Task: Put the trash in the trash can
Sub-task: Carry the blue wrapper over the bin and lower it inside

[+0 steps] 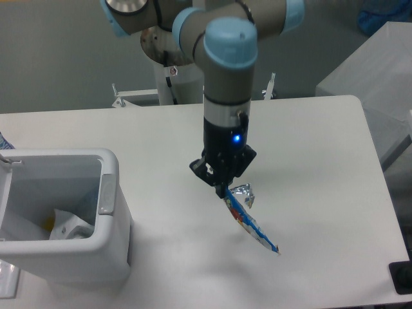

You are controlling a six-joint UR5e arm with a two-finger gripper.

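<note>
Above the middle of the white worktop [322, 141] the arm [226, 84] points down at a slant, and its tool [223, 185] is closed on the top edge of a blue-and-orange snack packet [251, 224]. That packet hangs tilted from the tool, seen nearly edge-on, its lower end slanting down toward the right, and a crumpled bit of silver foil sticks out just beside the grip. A faint shadow lies on the worktop below it, so the packet looks lifted off the surface, though I cannot tell whether its lowest tip touches. A small blue light glows on the dark wrist section just above the tool. Well apart to the left, at the near left corner of the worktop, stands the white trash can [112, 232] with its thick rim and a grey flap [107, 193] on the side facing the arm. Down inside it lies a whitish wrapper [64, 225], with a small yellow patch beside it that is too small to identify.
</note>
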